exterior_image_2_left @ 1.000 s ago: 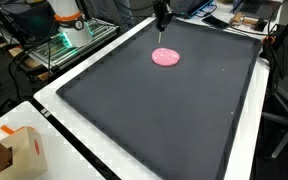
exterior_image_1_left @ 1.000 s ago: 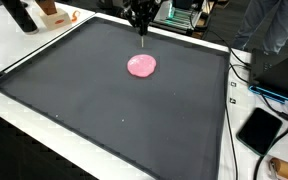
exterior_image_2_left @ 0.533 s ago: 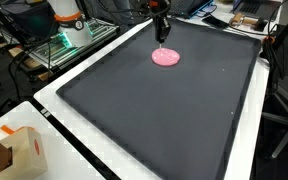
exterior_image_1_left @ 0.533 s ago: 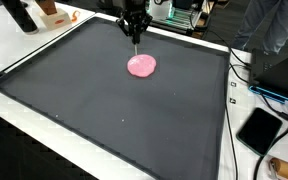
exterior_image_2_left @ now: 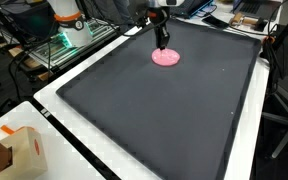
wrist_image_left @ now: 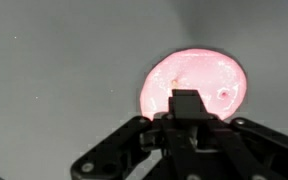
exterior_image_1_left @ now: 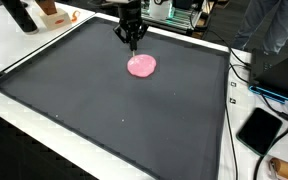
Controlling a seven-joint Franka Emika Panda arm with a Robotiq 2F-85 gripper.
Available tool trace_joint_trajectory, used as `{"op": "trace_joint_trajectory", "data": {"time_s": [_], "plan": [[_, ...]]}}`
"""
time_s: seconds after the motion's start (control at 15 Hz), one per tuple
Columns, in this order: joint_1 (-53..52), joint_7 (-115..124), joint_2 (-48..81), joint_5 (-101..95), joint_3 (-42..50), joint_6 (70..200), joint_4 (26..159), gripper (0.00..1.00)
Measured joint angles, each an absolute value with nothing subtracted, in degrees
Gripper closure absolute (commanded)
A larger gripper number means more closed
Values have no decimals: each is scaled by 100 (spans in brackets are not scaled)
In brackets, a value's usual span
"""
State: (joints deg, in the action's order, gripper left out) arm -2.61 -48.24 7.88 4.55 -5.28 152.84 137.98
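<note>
So the gripper (exterior_image_1_left: 133, 45) is hanging over the far part of the mat (exterior_image_1_left: 94, 115), pointing straight down, right by the pink disc (exterior_image_1_left: 141, 66). In an exterior view the tips are sitting just past the disc's far edge and a touch to its left. They're looking clear of it, not touching, though I can't really tell how high off the mat they are. In both exterior views the fingers are narrowing down to a single point.

The wrist view is showing the fingers (wrist_image_left: 186, 102) as one dark block in the middle of the picture, with the disc glowing pink right behind them. So the jaws are looking pinched together, and a thin stick is sitting between them. It is gripping the stick as far as I can see.

The disc itself is lying flat on the mat, roughly mid-width and nearer the far rim than the near one, well apart from every edge. The stick's tip is touching it.

Around that, the mat is lying on a white table (exterior_image_1_left: 236, 155). Off the mat's right side a dark phone (exterior_image_1_left: 260, 130) is lying flat on the table, with some cables (exterior_image_1_left: 242, 72) trailing just beyond it. A cardboard box (exterior_image_2_left: 22, 150) is standing at the near left corner, well apart from the gripper.
</note>
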Motion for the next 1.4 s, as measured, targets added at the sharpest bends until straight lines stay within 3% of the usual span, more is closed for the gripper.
{"op": "trace_joint_trajectory", "data": {"time_s": [1.4], "plan": [[-28,-5270,1037,954,-741,15381,13706,97]]}}
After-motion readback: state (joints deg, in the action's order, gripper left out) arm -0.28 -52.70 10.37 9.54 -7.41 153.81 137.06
